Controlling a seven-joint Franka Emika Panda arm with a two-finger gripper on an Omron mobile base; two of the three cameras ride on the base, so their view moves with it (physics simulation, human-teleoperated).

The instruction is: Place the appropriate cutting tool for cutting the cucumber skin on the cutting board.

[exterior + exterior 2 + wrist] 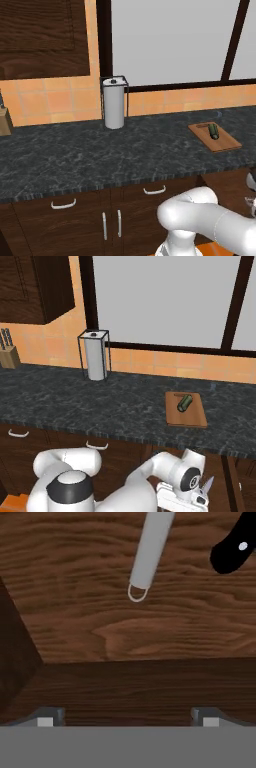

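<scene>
The cutting board (226, 143) (193, 417) lies on the dark counter at the right. On it rests the small dark green cucumber (214, 131) (185, 403). My gripper (127, 719) (199, 500) is low, below the counter's front edge, open, with nothing between its widely spread fingertips. It points at a brown wooden surface. On that surface, ahead of the fingers, lie a slim grey handle (150, 552) ending in a small ring and, to its right, a black handle (232, 552) with a pale rivet. The working ends of both tools are out of view.
A paper towel roll in a wire holder (114, 102) (95, 356) stands at the back of the counter. A tan knife block (5, 122) (9, 353) sits at the far left. Dark cabinet doors with white handles (63, 204) run below the counter. A darker wooden wall (15, 652) borders the wooden surface.
</scene>
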